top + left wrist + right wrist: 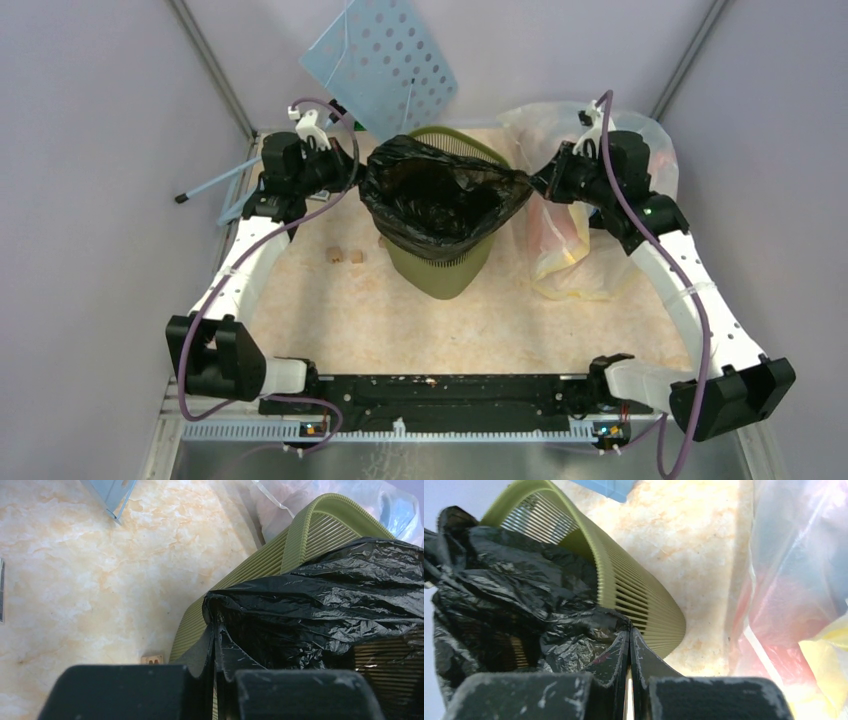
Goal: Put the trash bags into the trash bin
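Bin carries the black bag, spread open across its mouth. Left gripper is clamped on the bag's edge at the bin's left side. Right gripper is clamped on the opposite edge. Clear rubbish sack lies just right of the bin.

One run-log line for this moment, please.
left gripper: jaws shut on trash bag edge | right gripper: jaws shut on opposite edge | bag stretched open over trash bin

Lab test cell, plain grey walls, marble-patterned tabletop
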{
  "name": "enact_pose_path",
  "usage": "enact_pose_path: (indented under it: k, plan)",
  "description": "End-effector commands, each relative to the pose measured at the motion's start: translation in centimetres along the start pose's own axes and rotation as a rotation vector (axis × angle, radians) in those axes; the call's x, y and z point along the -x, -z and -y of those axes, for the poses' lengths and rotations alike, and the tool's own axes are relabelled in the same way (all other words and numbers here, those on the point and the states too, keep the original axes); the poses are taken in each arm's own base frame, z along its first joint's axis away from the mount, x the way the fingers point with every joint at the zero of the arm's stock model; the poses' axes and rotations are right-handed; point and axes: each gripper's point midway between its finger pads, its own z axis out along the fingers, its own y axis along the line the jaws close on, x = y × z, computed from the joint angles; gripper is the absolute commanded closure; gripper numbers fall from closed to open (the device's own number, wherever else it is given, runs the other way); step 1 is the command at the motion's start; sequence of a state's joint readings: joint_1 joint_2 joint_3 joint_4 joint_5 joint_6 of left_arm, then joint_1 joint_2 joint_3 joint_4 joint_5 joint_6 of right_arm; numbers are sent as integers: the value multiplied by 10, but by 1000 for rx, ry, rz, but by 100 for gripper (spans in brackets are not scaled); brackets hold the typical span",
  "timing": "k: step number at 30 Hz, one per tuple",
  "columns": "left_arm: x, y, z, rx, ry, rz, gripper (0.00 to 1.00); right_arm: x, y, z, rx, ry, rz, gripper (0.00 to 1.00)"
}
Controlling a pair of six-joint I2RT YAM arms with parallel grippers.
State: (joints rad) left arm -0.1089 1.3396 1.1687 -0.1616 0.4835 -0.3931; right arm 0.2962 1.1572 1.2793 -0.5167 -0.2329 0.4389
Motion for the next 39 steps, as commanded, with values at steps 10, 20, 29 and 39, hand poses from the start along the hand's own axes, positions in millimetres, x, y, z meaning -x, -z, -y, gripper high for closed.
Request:
enact_pose_path:
  k: [10,20,29,39]
  plan:
    - [-4,3,15,-96,-24,-25,100,-26,-45,21,36,-7,-49,100]
    - [-10,-7,16,-144,-10,-56,98,1,-38,26,-11,105,55,82]
    - [-10,-17,28,-260,-11,-73,96,78,-9,16,-96,256,259,45]
    - [-10,-31,40,-410,7,-99,94,79,-10,-84,379,615,143,44]
